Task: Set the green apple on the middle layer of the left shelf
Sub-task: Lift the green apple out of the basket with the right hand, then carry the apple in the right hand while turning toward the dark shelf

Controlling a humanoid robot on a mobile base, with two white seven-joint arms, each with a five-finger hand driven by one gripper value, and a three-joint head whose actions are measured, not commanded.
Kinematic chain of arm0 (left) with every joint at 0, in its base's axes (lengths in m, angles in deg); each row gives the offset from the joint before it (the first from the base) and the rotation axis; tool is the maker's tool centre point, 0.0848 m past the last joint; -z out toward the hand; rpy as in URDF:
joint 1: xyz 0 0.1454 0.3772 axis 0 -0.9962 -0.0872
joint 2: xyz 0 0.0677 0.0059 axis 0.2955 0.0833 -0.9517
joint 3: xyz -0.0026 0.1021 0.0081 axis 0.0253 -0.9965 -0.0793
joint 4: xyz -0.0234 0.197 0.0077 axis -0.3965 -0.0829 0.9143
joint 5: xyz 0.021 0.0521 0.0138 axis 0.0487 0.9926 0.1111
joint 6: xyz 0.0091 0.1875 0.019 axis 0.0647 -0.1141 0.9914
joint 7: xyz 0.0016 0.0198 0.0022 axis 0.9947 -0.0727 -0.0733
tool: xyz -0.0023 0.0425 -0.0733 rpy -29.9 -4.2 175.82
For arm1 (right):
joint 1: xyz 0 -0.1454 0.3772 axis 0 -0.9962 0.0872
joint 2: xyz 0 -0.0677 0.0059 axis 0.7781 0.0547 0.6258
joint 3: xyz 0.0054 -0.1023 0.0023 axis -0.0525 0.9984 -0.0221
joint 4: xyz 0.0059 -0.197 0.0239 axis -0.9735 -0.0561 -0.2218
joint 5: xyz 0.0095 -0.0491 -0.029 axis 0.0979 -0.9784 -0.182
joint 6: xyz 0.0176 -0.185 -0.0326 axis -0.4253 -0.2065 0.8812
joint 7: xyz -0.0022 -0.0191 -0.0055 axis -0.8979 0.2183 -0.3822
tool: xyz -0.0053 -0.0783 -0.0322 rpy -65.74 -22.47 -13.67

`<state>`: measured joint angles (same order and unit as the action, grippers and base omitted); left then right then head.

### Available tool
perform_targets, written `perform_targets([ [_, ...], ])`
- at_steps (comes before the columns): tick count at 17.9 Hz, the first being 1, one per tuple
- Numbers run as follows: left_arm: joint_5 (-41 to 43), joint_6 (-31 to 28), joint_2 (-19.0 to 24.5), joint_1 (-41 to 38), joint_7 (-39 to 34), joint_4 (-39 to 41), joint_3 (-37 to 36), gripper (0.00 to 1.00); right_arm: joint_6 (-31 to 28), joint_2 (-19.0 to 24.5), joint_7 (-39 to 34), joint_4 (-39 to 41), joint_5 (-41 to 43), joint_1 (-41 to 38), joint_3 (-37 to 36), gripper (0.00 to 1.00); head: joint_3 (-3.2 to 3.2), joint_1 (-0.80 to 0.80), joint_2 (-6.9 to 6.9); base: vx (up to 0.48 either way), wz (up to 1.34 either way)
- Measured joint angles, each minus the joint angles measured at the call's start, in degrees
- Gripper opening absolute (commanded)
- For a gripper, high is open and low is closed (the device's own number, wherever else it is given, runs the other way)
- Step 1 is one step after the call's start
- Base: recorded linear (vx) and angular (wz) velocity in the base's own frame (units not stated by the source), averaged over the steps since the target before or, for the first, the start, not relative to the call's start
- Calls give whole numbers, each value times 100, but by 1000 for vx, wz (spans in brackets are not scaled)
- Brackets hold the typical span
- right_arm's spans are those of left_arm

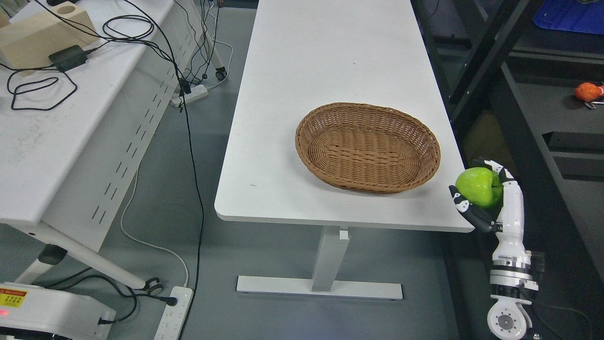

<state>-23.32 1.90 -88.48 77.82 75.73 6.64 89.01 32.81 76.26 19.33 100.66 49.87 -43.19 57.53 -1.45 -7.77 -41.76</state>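
A green apple (477,186) sits in my right hand (482,193), whose black and white fingers (467,208) curl around it. The hand hovers just off the near right corner of the white table (306,71), a little right of the wicker basket (368,147). My right forearm rises from the lower right edge. A dark shelf unit (557,123) stands to the right of the hand. No left arm shows.
The oval wicker basket holds nothing visible. An orange-red object (587,91) lies on a dark shelf surface at the far right. A second white desk (56,123) with cables and a wooden block stands at the left. Power strips and cords lie on the grey floor.
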Motion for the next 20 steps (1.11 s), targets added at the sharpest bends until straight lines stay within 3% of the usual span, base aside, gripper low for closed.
perform_targets([
  [9, 0, 0, 0, 0, 0, 0, 0, 100, 33, 48, -64, 141, 16, -563, 16, 0, 0, 0, 0, -160, -81],
  [20, 0, 0, 0, 0, 0, 0, 0, 100, -17, 141, -71, 197, 17, -502, 289, 0, 0, 0, 0, -165, -5],
])
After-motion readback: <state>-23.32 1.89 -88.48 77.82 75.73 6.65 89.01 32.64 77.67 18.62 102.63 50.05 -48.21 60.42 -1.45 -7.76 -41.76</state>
